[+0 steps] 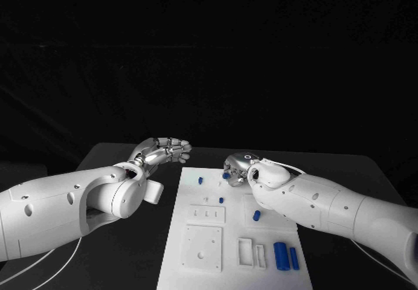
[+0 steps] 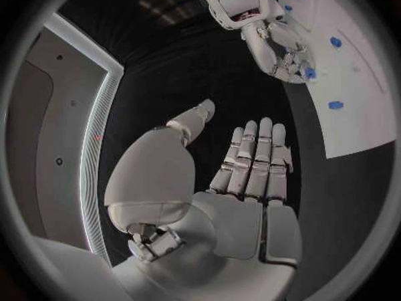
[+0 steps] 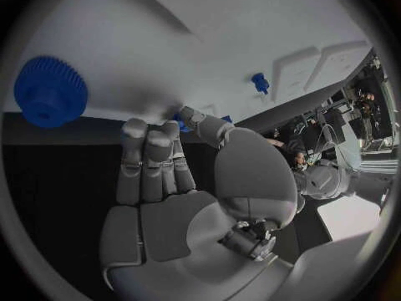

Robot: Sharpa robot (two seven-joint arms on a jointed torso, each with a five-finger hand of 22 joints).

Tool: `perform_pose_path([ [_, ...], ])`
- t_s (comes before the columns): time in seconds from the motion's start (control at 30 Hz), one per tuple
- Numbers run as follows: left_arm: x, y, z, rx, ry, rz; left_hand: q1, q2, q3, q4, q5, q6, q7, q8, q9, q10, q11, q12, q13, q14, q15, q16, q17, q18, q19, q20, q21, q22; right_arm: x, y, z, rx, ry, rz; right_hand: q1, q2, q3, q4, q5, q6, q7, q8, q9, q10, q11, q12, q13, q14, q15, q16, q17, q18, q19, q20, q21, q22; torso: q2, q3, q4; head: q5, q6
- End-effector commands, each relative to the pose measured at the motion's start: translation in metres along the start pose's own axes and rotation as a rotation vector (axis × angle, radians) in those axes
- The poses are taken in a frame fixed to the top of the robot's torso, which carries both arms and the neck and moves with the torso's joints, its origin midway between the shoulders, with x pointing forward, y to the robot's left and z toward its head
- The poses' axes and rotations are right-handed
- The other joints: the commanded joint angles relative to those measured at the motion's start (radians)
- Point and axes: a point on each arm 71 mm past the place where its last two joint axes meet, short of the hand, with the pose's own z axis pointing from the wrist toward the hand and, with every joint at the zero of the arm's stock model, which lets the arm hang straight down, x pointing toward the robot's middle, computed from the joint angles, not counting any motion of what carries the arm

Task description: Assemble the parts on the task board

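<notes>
We're at the far end of the board (image 1: 205,241) now, and our right hand (image 1: 238,167) is down over that far edge, fingertips (image 3: 134,130) meeting the white surface right beside a blue gear (image 3: 50,90). There's a small blue piece (image 3: 180,118) tucked at the thumb tip in the right wrist view, and whether we're actually pinching it or just touching it, we cannot tell. Our call is that the step in hand is picking up or seating a part at this far edge, so the thing to do well is keep the wrist steady, let the thumb and fingers close squarely on the piece, and avoid nudging the gear next to it. The rest of the parts wait on the board: a small blue peg (image 1: 200,180) near the far left, another blue part (image 1: 257,214) mid-board, and 2 blue cylinders (image 1: 285,255) at the near right, beside the white slots. Our left hand (image 1: 163,151) hangs off the board's left side, above the black table (image 1: 113,158), fingers straight and close side by side with the thumb apart, holding nothing. The right arm reaches in low with its palm turned down toward the board, the left arm is raised and idle.
</notes>
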Motion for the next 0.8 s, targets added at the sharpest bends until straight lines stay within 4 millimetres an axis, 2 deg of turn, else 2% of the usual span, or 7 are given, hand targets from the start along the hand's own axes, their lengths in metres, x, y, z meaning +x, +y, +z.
perform_pose_path([
  [0.03, 0.0024, -0.0021, 0.0004, 0.010, 0.017, -0.003, -0.008, -0.001, 0.003, -0.005, 0.002, -0.002, 0.017, -0.003, -0.001, -0.006, 0.000, -0.007, -0.002, -0.008, 0.002, -0.006, 0.002, 0.014, -0.007, 0.002, -0.006, 0.001, 0.0005, 0.0025, 0.0003, -0.007, 0.006, -0.022, -0.005, 0.008, 0.005, -0.003, 0.003, 0.027, 0.017, 0.007, 0.002, -0.002, -0.007, 0.004, 0.000, 0.001, -0.007, 0.005, 0.002, 0.031, -0.005, 0.000, 0.006, 0.019, 0.000, -0.0002, 0.0008, 0.000, -0.001],
  [0.8, 0.0016, -0.0025, 0.0007, 0.011, 0.015, -0.002, -0.009, -0.001, 0.004, -0.006, 0.002, -0.002, 0.017, -0.003, -0.001, -0.006, 0.000, -0.006, -0.001, -0.008, 0.002, -0.007, 0.002, 0.014, -0.008, 0.002, -0.006, 0.002, -0.0018, 0.0058, 0.0010, 0.017, -0.022, -0.004, -0.009, 0.010, 0.008, -0.002, 0.003, 0.028, 0.016, 0.007, 0.002, -0.002, -0.008, 0.005, -0.001, 0.000, -0.008, 0.005, 0.004, 0.031, -0.004, -0.001, 0.008, 0.018, 0.000, -0.0007, 0.0008, -0.002, 0.000],
])
